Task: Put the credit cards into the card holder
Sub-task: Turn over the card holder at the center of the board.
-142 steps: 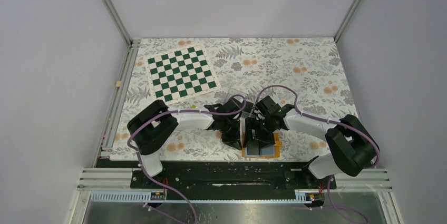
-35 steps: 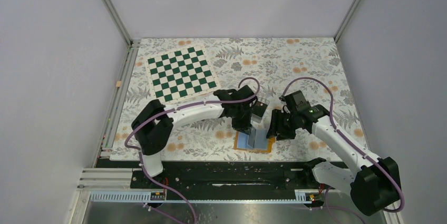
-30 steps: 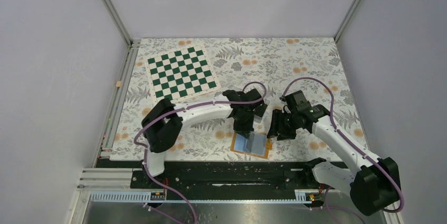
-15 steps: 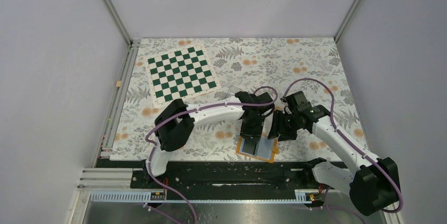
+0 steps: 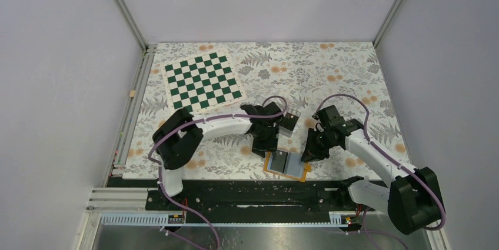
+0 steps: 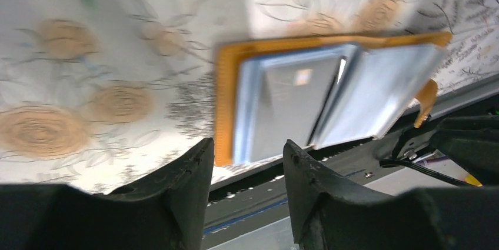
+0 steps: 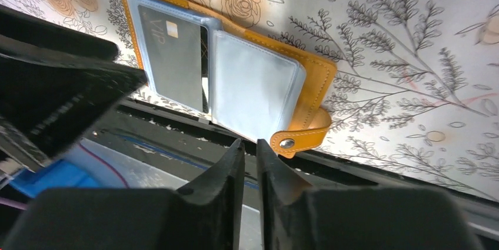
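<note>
The orange card holder (image 5: pixel 294 169) lies open on the flowered cloth at the table's near edge, its light blue pockets up. A black credit card (image 7: pixel 173 56) marked VIP sits in its left pocket (image 6: pixel 288 103). The right pocket (image 7: pixel 256 88) looks empty. The snap strap (image 7: pixel 300 135) sticks out at the holder's near right corner. My left gripper (image 6: pixel 247 150) hovers just left of the holder (image 5: pixel 263 147), open, with nothing between its fingers. My right gripper (image 7: pixel 250 144) is at the holder's right edge (image 5: pixel 308 155), closed to a thin slit, holding nothing.
A clear plastic box (image 5: pixel 288 122) with something dark in it stands just behind the holder, between the two arms. A green and white chessboard (image 5: pixel 202 82) lies at the back left. The black mounting rail (image 5: pixel 253 191) runs right along the holder's near side.
My left gripper has opened and drawn back to the left, off the holder, leaving a card in the left pocket. My right gripper has narrowed its jaws and moved toward the holder's right edge.
</note>
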Robot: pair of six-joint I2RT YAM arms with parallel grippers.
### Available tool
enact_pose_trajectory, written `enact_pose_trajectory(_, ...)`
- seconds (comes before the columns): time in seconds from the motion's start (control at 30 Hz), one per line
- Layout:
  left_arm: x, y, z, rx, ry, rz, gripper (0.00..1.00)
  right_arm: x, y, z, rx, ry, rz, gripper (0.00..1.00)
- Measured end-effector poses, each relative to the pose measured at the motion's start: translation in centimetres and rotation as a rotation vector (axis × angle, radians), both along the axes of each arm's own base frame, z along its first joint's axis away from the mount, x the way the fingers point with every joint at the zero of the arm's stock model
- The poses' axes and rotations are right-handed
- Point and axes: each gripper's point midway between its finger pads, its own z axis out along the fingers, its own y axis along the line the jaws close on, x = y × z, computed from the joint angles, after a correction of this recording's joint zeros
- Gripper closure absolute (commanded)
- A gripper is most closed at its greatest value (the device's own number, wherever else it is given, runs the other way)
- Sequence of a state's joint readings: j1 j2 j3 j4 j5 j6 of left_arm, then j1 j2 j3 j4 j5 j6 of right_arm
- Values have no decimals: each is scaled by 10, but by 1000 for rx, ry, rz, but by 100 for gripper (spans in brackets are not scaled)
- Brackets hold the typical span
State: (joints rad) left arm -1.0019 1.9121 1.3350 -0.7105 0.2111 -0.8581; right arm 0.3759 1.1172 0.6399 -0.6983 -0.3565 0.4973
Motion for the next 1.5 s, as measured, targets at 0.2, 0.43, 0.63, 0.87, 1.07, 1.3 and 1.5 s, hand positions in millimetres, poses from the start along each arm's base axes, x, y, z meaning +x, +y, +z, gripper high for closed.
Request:
enact_pose_trajectory(0.2, 15, 20, -5, -59, 6, 62, 59, -8, 10, -16, 48, 76, -33, 100)
enact_pose_trajectory(0.43, 15, -4, 1, -187, 2, 36, 68, -10, 27, -31, 85, 117, -28, 100)
enact_pose_trajectory(0.63, 18, -15, 8, -243, -10, 29, 68, -11, 41, -45, 116, 166, -30, 100)
enact_pose_trajectory(0.87, 13, -19, 0, -234, 3, 15, 64, -8, 52, -47, 159, 184, -30, 100)
enact_pose_trajectory(1.07, 6, -15, -5, -156, -24, -8, 59, -7, 55, -48, 171, 188, -30, 100)
enact_pose_trajectory(1.3, 5, -8, -8, -90, -54, -11, 58, -7, 56, -48, 178, 190, -27, 100)
enact_pose_trajectory(1.5, 4, -4, -13, -86, -48, -13, 67, -8, 58, -48, 190, 198, -23, 100)
